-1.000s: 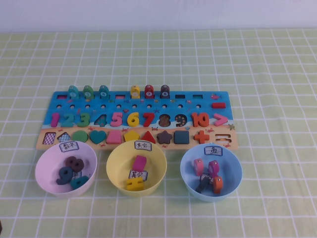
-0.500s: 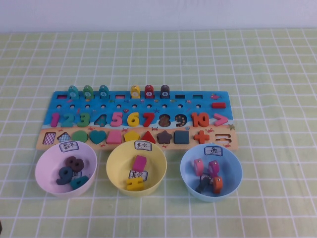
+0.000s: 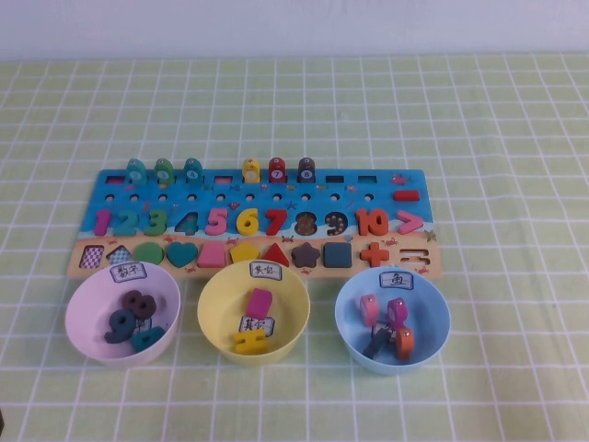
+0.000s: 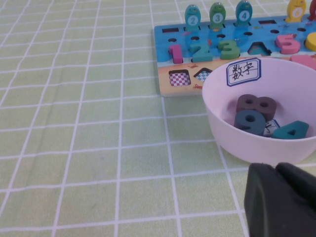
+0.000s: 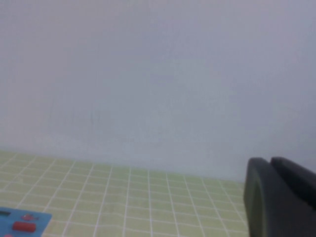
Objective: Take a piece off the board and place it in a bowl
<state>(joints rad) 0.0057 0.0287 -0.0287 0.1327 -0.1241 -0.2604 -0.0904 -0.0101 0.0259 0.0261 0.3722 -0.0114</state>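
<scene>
Peg point(image 3: 375, 345) lies in blue bowl point(image 3: 433, 318), job seemingly done; left claw point(image 4: 276, 168) hangs clenched beside lilac bowl point(image 4: 222, 133), right claw point(image 5: 270, 161) clenched, empty, well clear of board point(image 5: 34, 217).

Looks like a staged robot test/demo setup w/ kids' learning toys, not a lived-in room. Tabletop point(image 3: 515, 120) is covered edge to edge w/ a pale green checked cloth, w/ only a plain whitish wall point(image 3: 294, 26) behind. A wooden number-and-shape puzzle board point(image 3: 405, 180) lies square to the camera. In front, a neat row of 3 plastic bowls: lilac point(image 3: 81, 308), yellow point(image 3: 213, 304), light blue point(image 3: 438, 318), each w/ a small handwritten label on the rim & sorted pieces inside. Wrist views show black end effector parts: left end effector point(image 4: 282, 200), right end effector point(image 5: 279, 197).
</scene>
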